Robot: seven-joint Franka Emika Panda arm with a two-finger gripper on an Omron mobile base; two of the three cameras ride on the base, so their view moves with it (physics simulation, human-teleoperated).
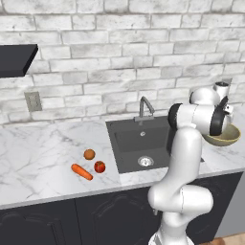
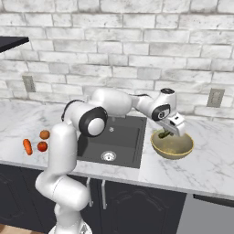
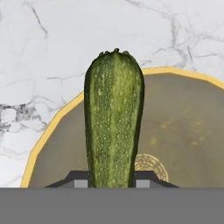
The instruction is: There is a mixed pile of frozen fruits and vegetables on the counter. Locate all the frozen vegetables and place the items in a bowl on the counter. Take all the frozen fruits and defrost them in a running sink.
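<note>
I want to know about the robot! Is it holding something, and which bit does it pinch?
Yes: the gripper holds the green cucumber by its near end, over the bowl.

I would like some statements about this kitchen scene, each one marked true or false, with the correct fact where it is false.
1. The gripper is shut on the green cucumber. True.
2. The cucumber hangs above the sink. False: it is over the bowl, as the hand view shows.
3. The carrot lies on the counter left of the sink. True.
4. The red fruit is already in the sink. False: it rests on the counter beside the orange fruit.
5. The bowl stands to the left of the sink. False: it is on its right.
</note>
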